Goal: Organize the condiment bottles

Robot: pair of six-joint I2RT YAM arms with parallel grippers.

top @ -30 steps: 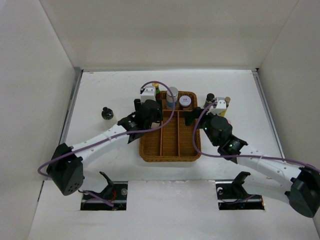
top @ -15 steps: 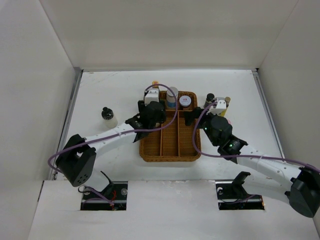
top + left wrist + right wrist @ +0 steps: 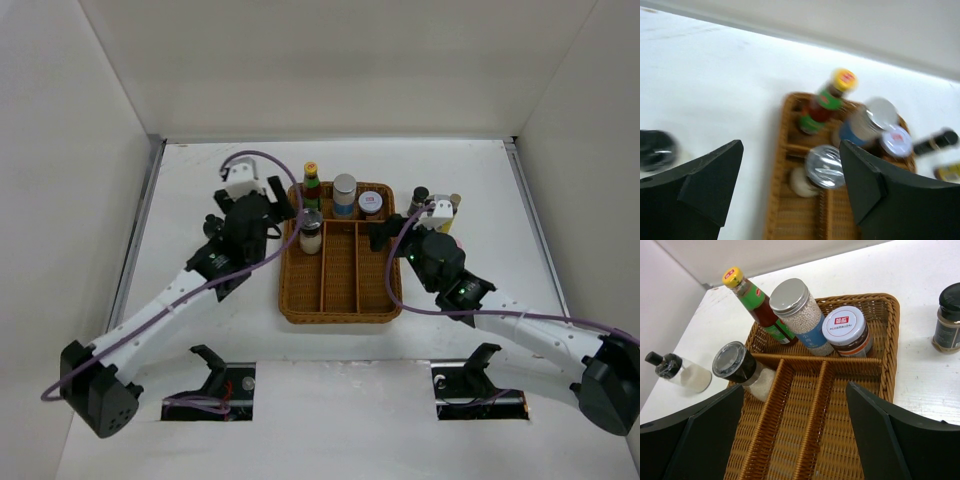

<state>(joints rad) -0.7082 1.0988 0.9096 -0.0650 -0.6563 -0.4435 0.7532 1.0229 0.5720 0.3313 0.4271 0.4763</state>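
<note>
While left claw [image 3: 791, 155] and right claw [image 3: 795, 395] gape empty, wicker tray [image 3: 888, 347] holds four bottles [image 3: 801, 315].

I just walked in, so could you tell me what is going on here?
Two arms are filling a wicker tray with condiments. Its back compartment holds a green bottle, a grey-lidded jar and a white-lidded jar; a dark-lidded shaker stands in the left lane. The left gripper and right gripper hover open. A second shaker and a dark-capped jar sit outside the tray.
</note>
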